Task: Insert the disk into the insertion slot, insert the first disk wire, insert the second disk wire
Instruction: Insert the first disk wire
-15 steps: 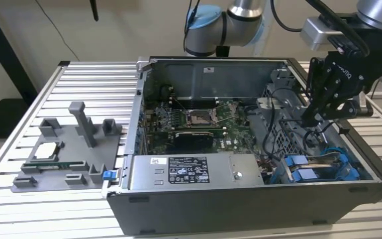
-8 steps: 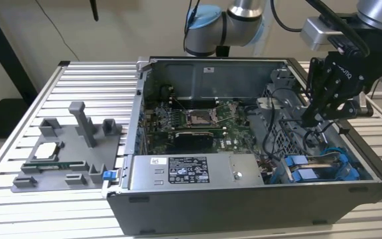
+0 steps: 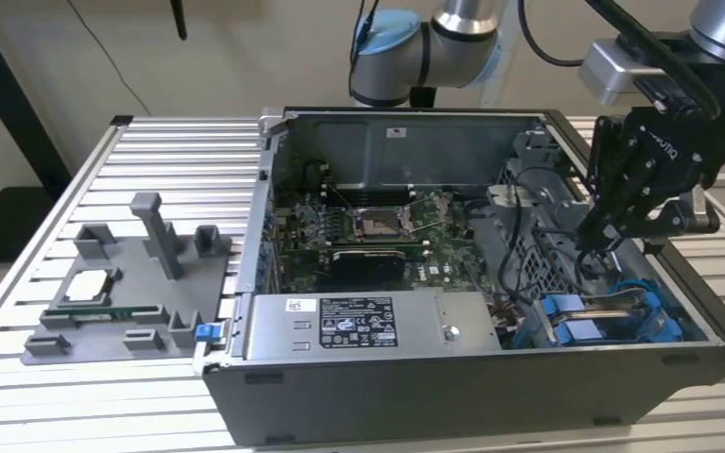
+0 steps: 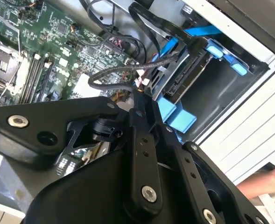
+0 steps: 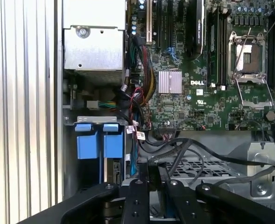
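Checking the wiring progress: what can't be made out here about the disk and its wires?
Disk connectors: second wrist view, hidden behind black wires.
Wire ends: second wrist view, covered by the gripper.
Slot inside: exterior view, blocked by the blue clips and the gripper.

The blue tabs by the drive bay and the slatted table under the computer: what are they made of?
The blue tabs look like moulded plastic: matte, evenly coloured, rounded edges. The slatted table seems aluminium: pale silver ribs with a dull sheen.

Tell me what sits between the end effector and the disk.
In the second wrist view, black wires run between the end effector and disk.
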